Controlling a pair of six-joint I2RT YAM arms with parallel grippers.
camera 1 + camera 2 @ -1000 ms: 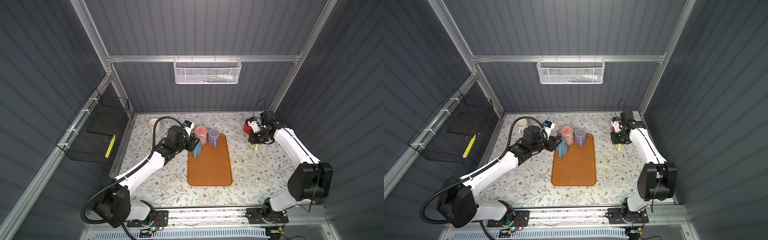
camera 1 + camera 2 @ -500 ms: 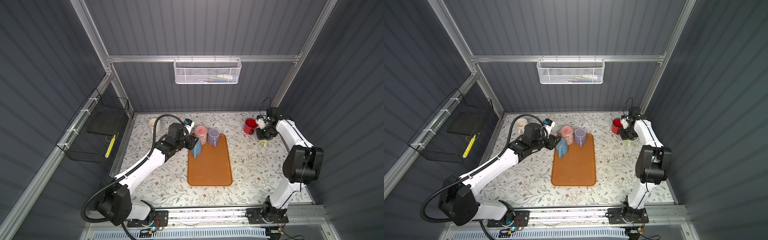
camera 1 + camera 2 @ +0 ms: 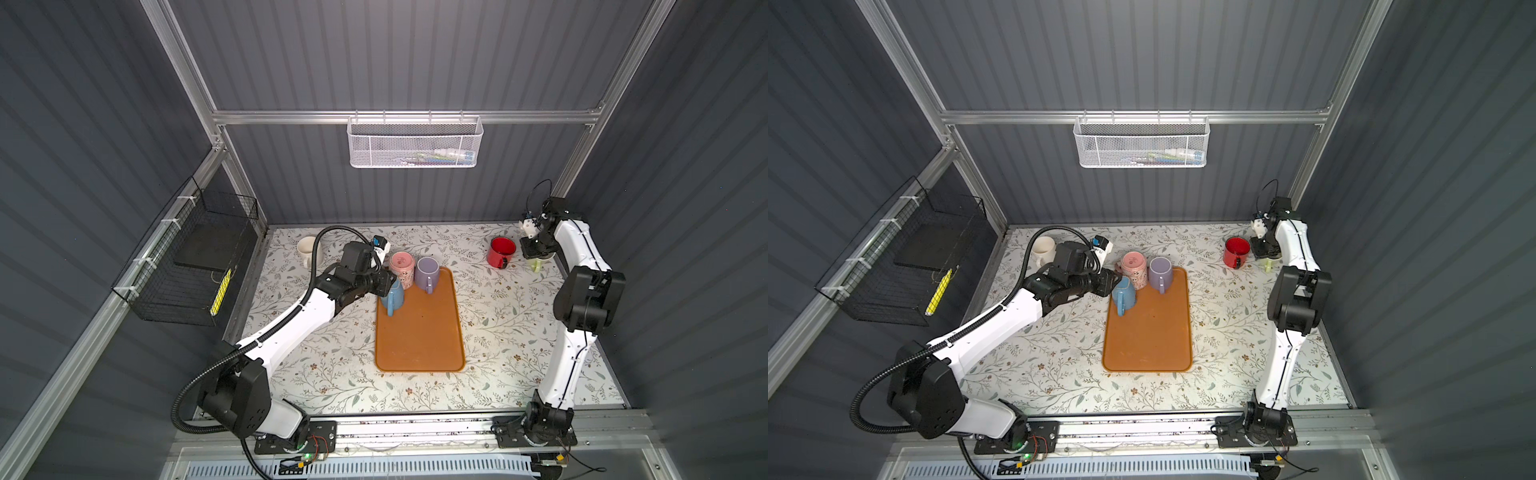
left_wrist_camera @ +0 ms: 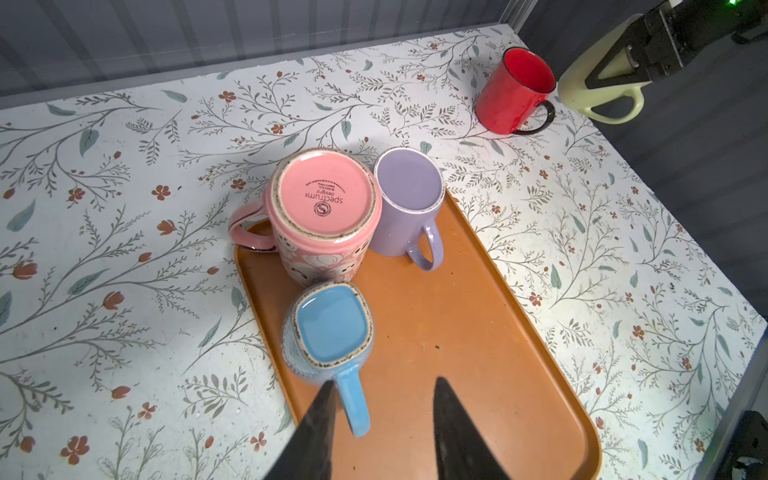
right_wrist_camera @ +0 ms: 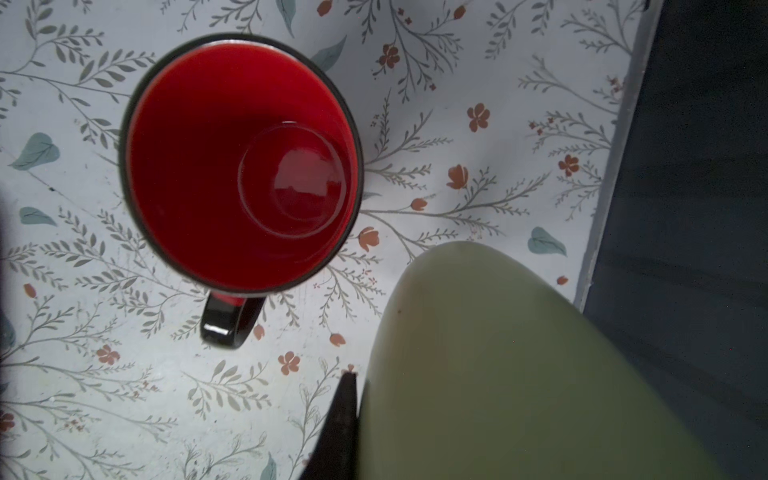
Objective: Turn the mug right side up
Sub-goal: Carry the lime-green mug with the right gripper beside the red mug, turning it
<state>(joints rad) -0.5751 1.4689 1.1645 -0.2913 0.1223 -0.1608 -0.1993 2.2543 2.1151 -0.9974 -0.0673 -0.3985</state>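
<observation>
Both top views: blue mug (image 3: 394,296) inverted on the tray (image 3: 419,340); right claw (image 3: 535,254) pinches green mug (image 3: 537,264) beside red mug (image 3: 500,251). Left wrist: left claw (image 4: 385,380) part open above the blue mug. Right wrist: green mug (image 5: 498,353) covers the worktop (image 5: 124,395) edge.

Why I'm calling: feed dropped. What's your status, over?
Left gripper open, above blue mug. Blue mug upside down on tray, pink mug crowding it. Right gripper shut on green mug, beside red mug.
</observation>
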